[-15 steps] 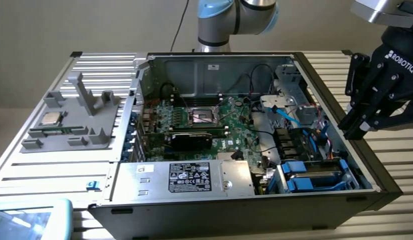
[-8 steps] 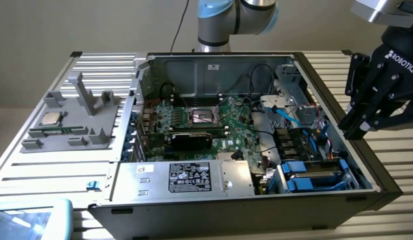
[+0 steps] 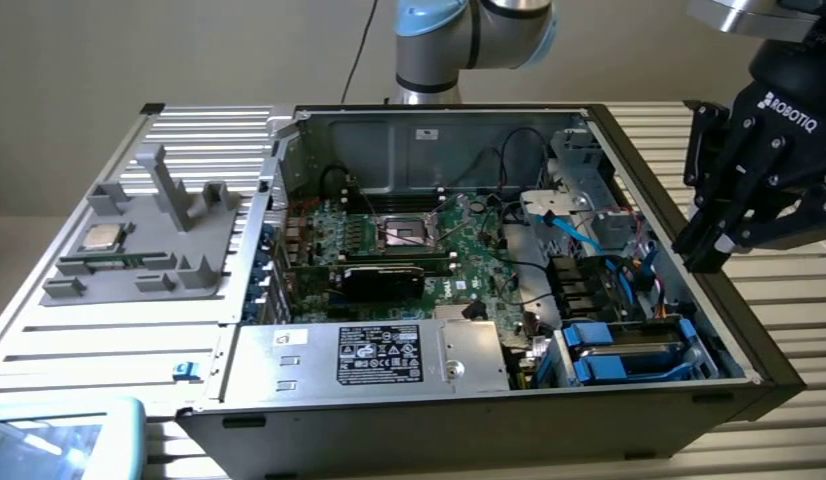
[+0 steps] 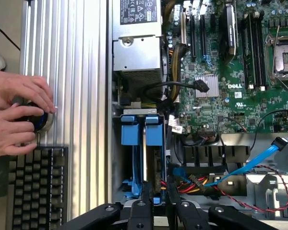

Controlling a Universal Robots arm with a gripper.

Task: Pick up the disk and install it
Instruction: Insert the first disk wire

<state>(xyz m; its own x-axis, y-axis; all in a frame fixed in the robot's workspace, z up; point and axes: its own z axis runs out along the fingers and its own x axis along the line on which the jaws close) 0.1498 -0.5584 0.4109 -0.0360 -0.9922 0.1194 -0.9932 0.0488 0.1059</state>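
**DESK:** Where did the disk sit, and what was your gripper doing?

**FLOOR:** You had the flat silver-grey hard drive in its bright blue plastic bracket (image 3: 624, 352) lying in the bay at the near corner of the open dark metal computer case (image 3: 453, 425), on the exterior view's right. It was near the silver power-supply box with a black label (image 3: 373, 355). Your black gripper (image 3: 700, 255) hung over the case's side wall on that same side, near the bay. Its fingers were slightly parted and pinched nothing.

**DESK:** And from the wrist?

**FLOOR:** The fingertips (image 4: 147, 196) were by the lower end of the blue bracket, with the green motherboard (image 4: 221, 72) beyond. On the ribbed aluminium table (image 4: 72, 72), a person's two hands (image 4: 14, 129) cupped a round blue-and-silver object (image 4: 42, 120) at the edge of a black keyboard (image 4: 36, 187).
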